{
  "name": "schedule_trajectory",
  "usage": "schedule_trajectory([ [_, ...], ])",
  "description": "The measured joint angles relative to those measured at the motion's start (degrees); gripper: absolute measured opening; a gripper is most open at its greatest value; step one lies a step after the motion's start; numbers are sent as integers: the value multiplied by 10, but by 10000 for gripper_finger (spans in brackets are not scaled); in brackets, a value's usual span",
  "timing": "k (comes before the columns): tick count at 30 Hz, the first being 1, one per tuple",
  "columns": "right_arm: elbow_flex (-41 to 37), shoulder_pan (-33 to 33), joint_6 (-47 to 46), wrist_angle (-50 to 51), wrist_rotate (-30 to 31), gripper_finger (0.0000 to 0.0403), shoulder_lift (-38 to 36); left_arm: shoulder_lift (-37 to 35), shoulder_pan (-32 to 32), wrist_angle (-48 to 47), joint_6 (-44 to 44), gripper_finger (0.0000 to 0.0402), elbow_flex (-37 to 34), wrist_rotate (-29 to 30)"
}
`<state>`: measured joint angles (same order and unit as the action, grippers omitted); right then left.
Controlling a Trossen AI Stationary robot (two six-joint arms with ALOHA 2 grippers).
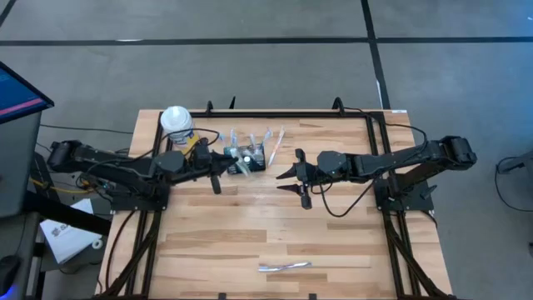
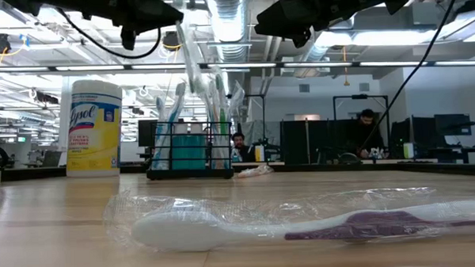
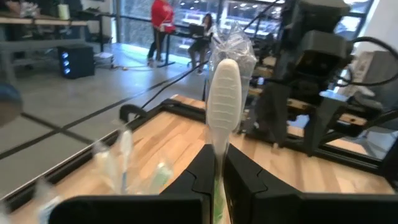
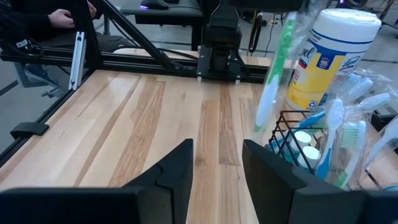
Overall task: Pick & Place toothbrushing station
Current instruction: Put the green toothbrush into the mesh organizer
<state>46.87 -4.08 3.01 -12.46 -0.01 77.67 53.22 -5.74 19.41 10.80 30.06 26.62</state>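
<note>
The toothbrushing station (image 1: 248, 157), a small black wire-mesh caddy, stands upright on the far-middle part of the wooden surface (image 1: 250, 233). It holds several wrapped toothbrushes (image 1: 268, 140) that lean outward above its rim. In the low view the station (image 2: 189, 155) appears just right of the yellow canister (image 2: 94, 127), which has a white lid and stands at the far left of the surface.

The left hand (image 1: 218, 167) is just left of the station, raised above the surface. Its fingers (image 3: 239, 180) are closed on a wrapped green toothbrush (image 3: 222, 99); the white head and clear wrapping project forward from between them. In the right wrist view this green toothbrush (image 4: 273, 74) hangs tilted above the station (image 4: 292, 140), near its rim; whether the two touch cannot be determined.

The right hand (image 1: 293, 182) is right of the station and apart from it, above bare wood. Its fingers (image 4: 174, 168) stand open with nothing between them.

A wrapped purple toothbrush (image 2: 304, 222) lies flat on the near part of the surface, well apart from the station. In the high view it (image 1: 285, 267) lies near the near edge, right of centre.
</note>
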Motion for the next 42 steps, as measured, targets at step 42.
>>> schedule_trajectory([
  [42,0,0,0,1,0,127,0,-77,30,-189,17,6,0,171],
])
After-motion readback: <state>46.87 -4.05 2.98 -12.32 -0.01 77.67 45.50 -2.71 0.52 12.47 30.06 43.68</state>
